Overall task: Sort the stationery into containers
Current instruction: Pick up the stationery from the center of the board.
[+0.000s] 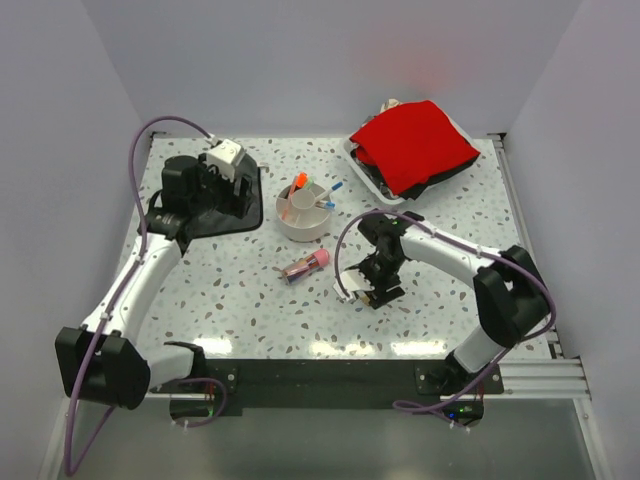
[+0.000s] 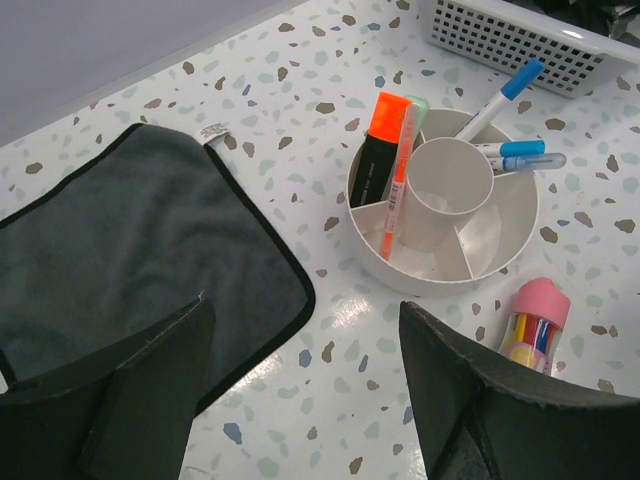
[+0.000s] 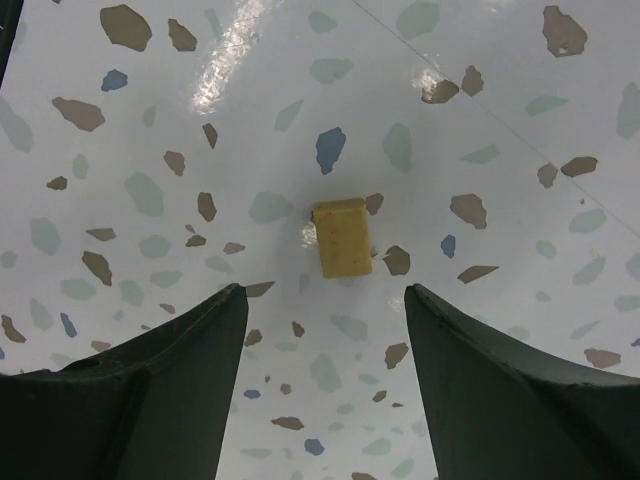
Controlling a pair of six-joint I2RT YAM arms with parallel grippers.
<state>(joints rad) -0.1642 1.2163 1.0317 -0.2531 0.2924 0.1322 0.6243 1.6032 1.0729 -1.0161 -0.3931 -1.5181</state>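
Observation:
The round off-white divided bowl (image 1: 303, 226) (image 2: 440, 285) holds an orange-and-black highlighter (image 2: 377, 150), a pale green highlighter tip (image 2: 418, 104) behind it, a thin orange stick (image 2: 398, 190) and three blue-tipped pens (image 2: 505, 93) (image 2: 520, 156). The pink-capped clear tube of coloured sticks lies on the table in front of the bowl. The tan eraser block (image 3: 343, 237) lies on the table just ahead of my right gripper (image 3: 325, 290) (image 1: 368, 293), which is open, empty and pointing down at it. My left gripper (image 2: 305, 310) (image 1: 232, 192) is open and empty, left of the bowl at the black cloth's edge.
A black cloth (image 1: 212, 218) (image 2: 130, 250) lies under the left gripper. A white lattice tray (image 1: 364, 168) (image 2: 520, 45) with a red cloth (image 1: 412, 142) stands at the back right. Walls close in the table on three sides.

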